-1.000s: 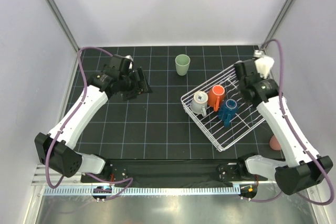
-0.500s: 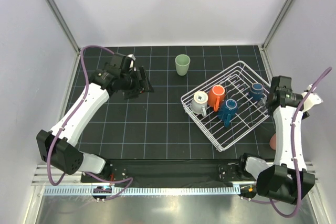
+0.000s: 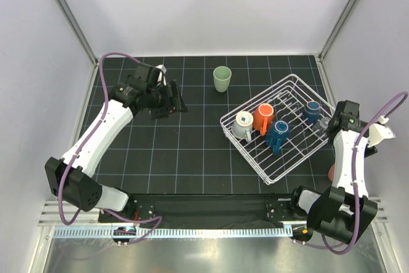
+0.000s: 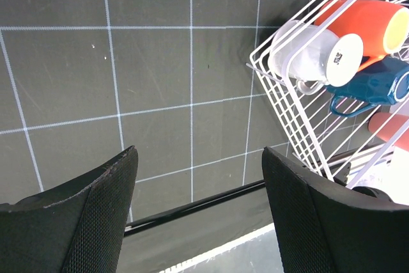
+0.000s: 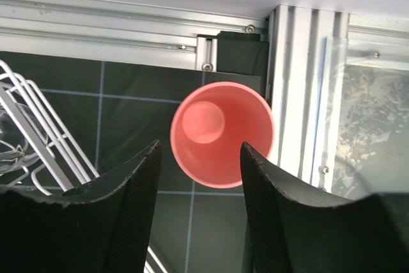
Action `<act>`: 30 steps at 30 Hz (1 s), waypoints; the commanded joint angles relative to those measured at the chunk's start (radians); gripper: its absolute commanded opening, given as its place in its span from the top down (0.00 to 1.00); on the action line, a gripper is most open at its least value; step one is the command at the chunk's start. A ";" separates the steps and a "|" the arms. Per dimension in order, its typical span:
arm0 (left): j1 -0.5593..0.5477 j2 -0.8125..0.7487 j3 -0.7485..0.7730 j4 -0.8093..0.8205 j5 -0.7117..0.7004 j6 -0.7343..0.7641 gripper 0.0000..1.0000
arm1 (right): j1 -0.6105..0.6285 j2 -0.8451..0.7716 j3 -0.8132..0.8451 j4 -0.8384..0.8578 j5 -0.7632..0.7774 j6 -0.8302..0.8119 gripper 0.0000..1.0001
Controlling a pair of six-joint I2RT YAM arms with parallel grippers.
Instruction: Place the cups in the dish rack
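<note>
Your right fingers (image 5: 121, 215) are partly open and empty above one upright pink cup (image 5: 222, 133), which stands on the tabletop (image 3: 192, 145) just outside the rack (image 3: 294, 158). Your left fingers (image 4: 83, 222) are wide and also empty. The job looks about two-thirds done. Four cups sit in the rack: one white cup (image 3: 243, 124), one orange cup (image 3: 262, 118) and two blue cups (image 3: 277, 134). Two are not yet loaded: the pink cup and one green cup (image 3: 222, 79).

The black gridded table (image 3: 192, 148) bears the white dish rack (image 3: 298, 153), a pale green tumbler (image 3: 222, 79) standing apart, and an upright pink cup (image 5: 222, 133)
</note>
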 commanded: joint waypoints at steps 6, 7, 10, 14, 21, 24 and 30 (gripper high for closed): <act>0.012 0.021 0.053 -0.003 0.019 0.051 0.24 | -0.030 0.053 -0.041 0.166 -0.038 -0.034 0.46; 0.014 0.021 0.053 -0.003 0.019 0.051 0.24 | -0.032 0.060 -0.049 0.183 -0.036 -0.035 0.46; 0.017 0.023 0.055 -0.006 0.022 0.060 0.24 | -0.039 0.073 -0.066 0.207 -0.038 -0.049 0.48; 0.021 0.021 0.053 -0.011 0.022 0.068 0.24 | -0.042 0.093 -0.069 0.209 -0.050 -0.032 0.50; 0.026 0.018 0.052 -0.017 0.025 0.075 0.24 | -0.065 0.113 -0.121 0.232 -0.068 -0.019 0.58; 0.029 0.018 0.049 -0.017 0.028 0.075 0.24 | -0.068 0.110 -0.127 0.230 -0.070 -0.014 0.66; 0.031 0.018 0.046 -0.017 0.039 0.080 0.24 | -0.068 0.106 -0.123 0.218 -0.065 -0.009 0.90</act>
